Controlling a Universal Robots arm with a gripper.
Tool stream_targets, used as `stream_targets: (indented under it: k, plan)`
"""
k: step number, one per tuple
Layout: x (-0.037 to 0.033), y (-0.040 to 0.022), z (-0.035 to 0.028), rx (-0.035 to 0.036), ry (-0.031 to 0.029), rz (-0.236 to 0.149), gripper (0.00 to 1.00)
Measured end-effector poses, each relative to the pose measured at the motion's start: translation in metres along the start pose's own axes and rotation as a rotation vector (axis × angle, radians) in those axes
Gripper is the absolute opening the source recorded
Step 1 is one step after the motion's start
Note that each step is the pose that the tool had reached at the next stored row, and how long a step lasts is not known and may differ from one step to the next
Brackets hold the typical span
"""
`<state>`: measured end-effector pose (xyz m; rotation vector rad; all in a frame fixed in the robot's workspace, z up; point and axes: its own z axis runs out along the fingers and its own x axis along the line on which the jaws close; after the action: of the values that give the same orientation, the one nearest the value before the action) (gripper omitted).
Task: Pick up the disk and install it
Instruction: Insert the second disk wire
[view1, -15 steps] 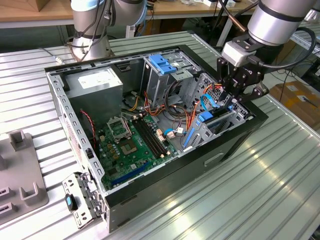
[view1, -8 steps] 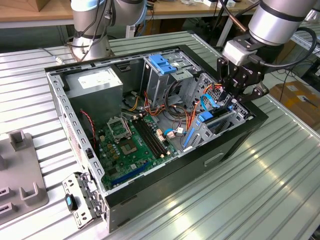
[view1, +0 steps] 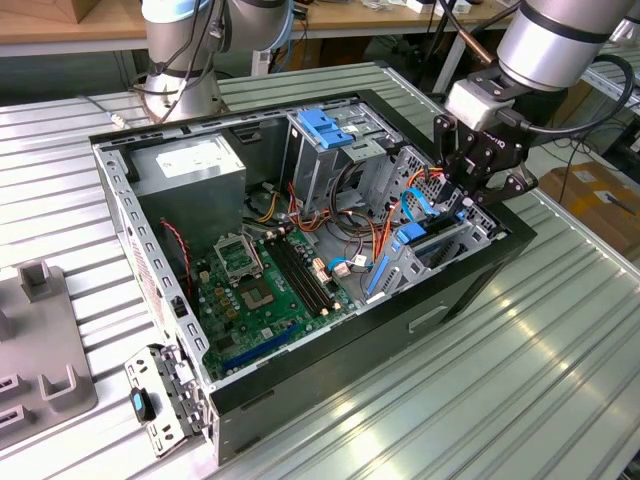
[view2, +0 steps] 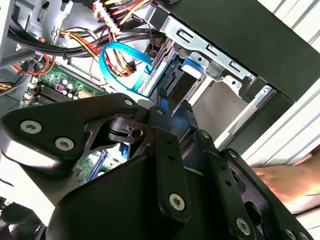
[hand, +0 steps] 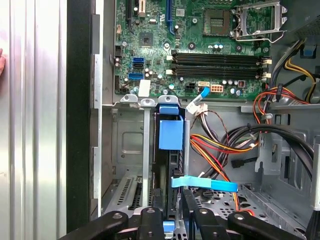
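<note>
The disk (hand: 170, 134) stands on edge in a metal drive bay at the corner of the open computer case (view1: 470, 290). Its light-blue side frame faces the camera in the first wrist view. My gripper (hand: 170, 222) reaches down over the bay, with one black finger on either side of the disk's near end. In the second wrist view the blue frame (view2: 178, 119) sits pinched between the fingertips of the gripper (view2: 175, 106). In the exterior view the gripper (view1: 475, 205) hangs just above the bay at the exterior view's right.
Orange, yellow and black cables (hand: 225, 145) and a flat blue ribbon (hand: 205, 183) lie beside the bay. The motherboard (view1: 270, 280), power supply box (view1: 190, 160) and tall cage with blue latch (view1: 325, 125) are also inside the case. A hand (view2: 285, 177) rests outside the case wall.
</note>
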<state>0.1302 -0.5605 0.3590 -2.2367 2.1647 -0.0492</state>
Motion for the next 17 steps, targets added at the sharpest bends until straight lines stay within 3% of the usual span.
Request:
stream_targets:
  k: [7,13,17]
  plan:
    - [0.0001,0.0,-0.0003,-0.0006,0.0001,0.0,0.3]
    - [0.0,-0.0004,-0.0089,-0.0006,-0.0001,0.0,0.3]
    - [0.0,-0.0004,-0.0094,-0.0006,-0.0001,0.0,0.3]
